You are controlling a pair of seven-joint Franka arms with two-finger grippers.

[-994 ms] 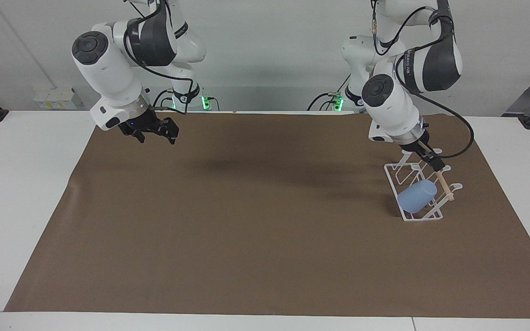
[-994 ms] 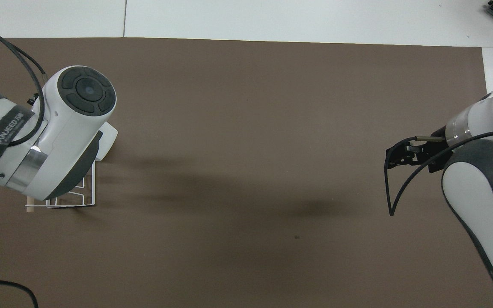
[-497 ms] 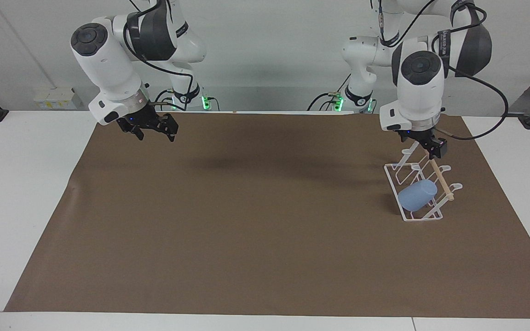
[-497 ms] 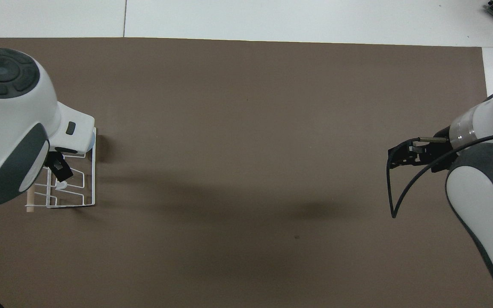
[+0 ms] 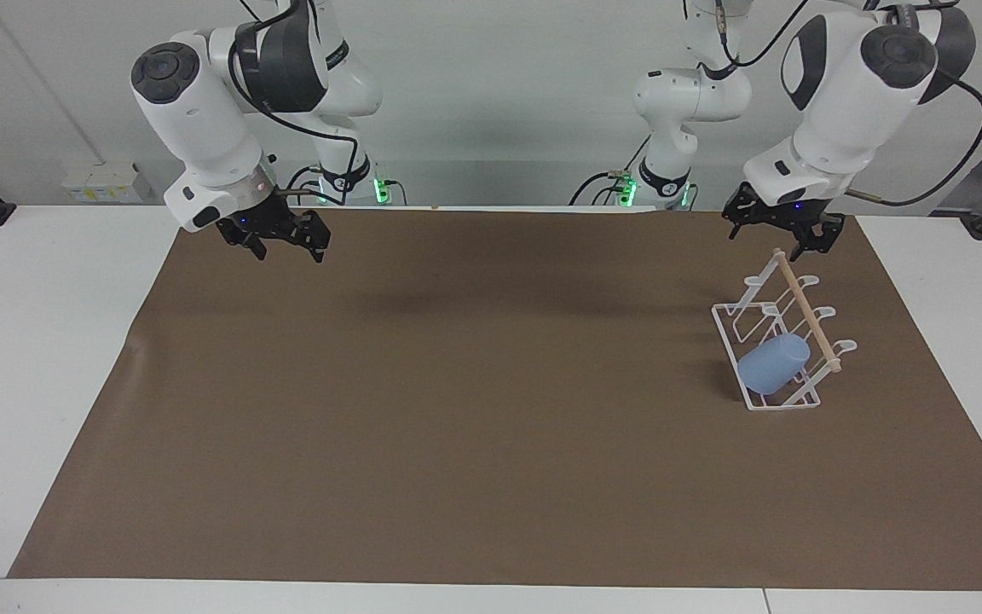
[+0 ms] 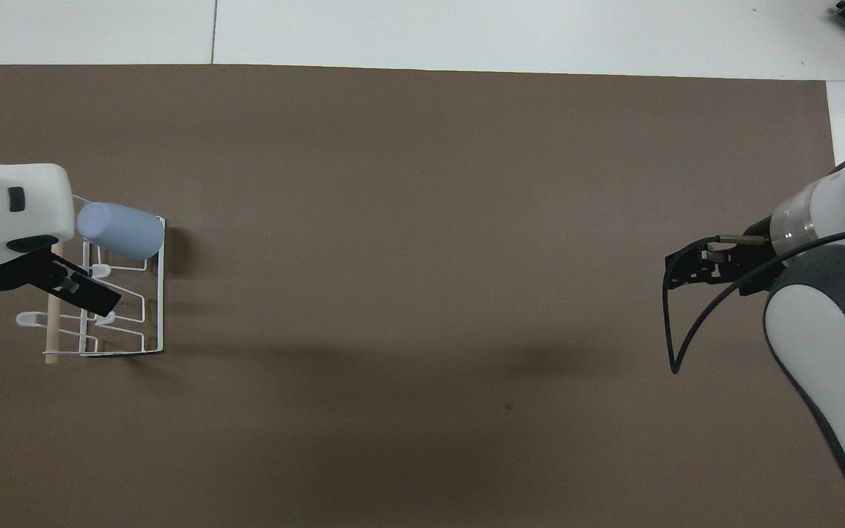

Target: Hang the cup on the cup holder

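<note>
The light-blue cup (image 5: 772,362) hangs tilted on a prong of the white wire cup holder (image 5: 806,311), at the holder's end farther from the robots. It also shows in the overhead view (image 6: 120,229) on the cup holder (image 6: 151,315). My left gripper (image 5: 779,237) is open and empty, raised in the air over the holder's end nearer to the robots; it also shows in the overhead view (image 6: 78,286). My right gripper (image 5: 286,243) is open and empty and waits in the air over the mat at the right arm's end, also in the overhead view (image 6: 686,268).
A brown mat (image 5: 457,384) covers most of the white table (image 5: 48,358). The cup holder stands on it at the left arm's end.
My left gripper has risen off the cup holder and drawn back toward the robots, uncovering the cup in the overhead view. The cup stays on its prong. The right arm has barely moved.
</note>
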